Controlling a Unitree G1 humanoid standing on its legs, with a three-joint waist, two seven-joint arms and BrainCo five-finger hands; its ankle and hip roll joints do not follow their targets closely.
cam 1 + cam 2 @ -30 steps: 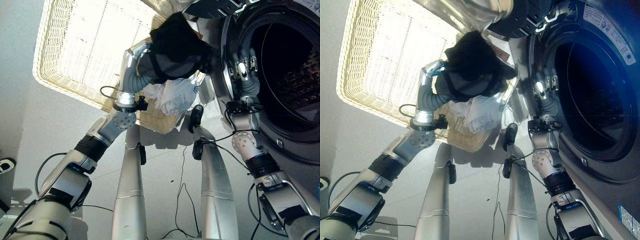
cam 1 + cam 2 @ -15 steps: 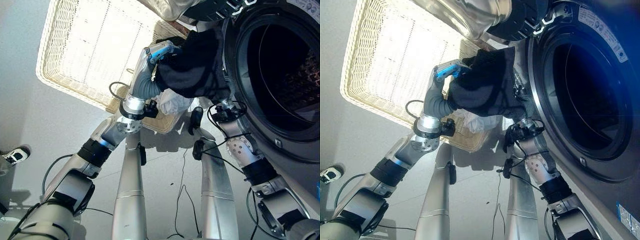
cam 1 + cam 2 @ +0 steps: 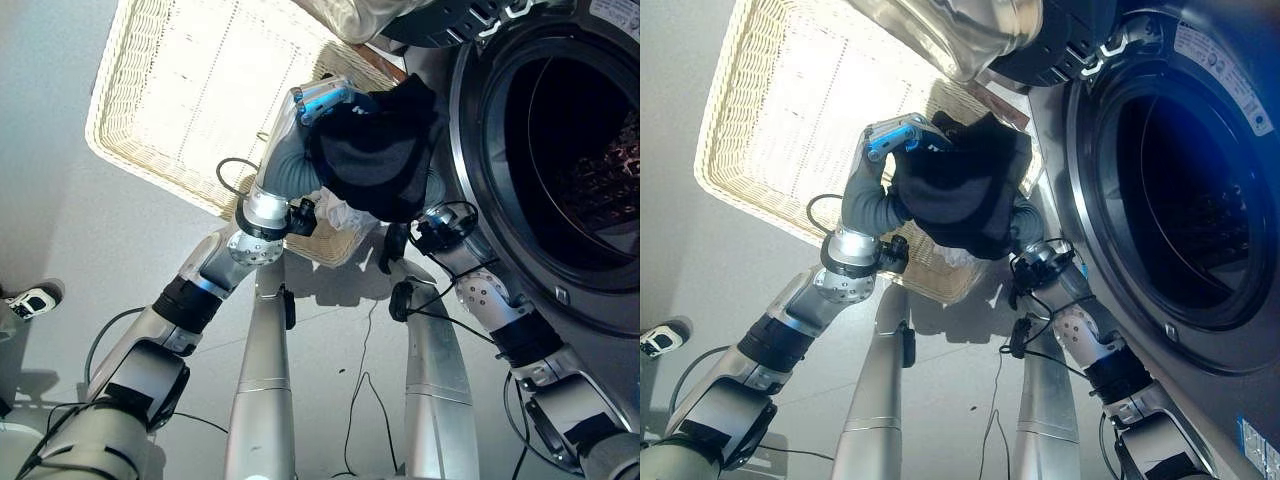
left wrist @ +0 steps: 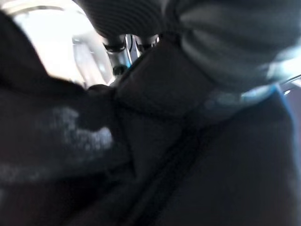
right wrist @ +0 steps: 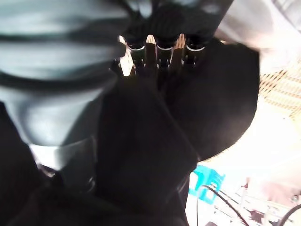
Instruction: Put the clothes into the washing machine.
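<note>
While both silver-grey arms reach up from the near edge of the scene, they meet at one bundle: a dark, near-black crumpled garment (image 3: 378,150) held in the air between the basket and the washer's opening. The left hand (image 3: 318,100) sits at the garment's top on the basket side, its dark ribbed cover and a blue patch showing above the cloth; its fingers are curled closed on the fabric. The right hand (image 5: 157,47) comes up beneath the bundle from the washer side. In its own wrist view a row of silver finger bases runs straight into the dark cloth (the tips are hidden by it), so its grasp cannot be judged.

Just under the dark garment, a white bunched cloth (image 3: 345,212) peeks out, lying against the near rim of the basket.

Beyond the arms lies the pale woven wicker laundry basket (image 3: 140,110), broad and rectangular, its near corner directly below the bundle.

To the right stands the front-loading washing machine (image 3: 1200,330) with a grey front, its round opening (image 3: 570,150) uncovered and the dark drum visible inside. The garment hangs just beside the opening's rim, outside the drum.
</note>
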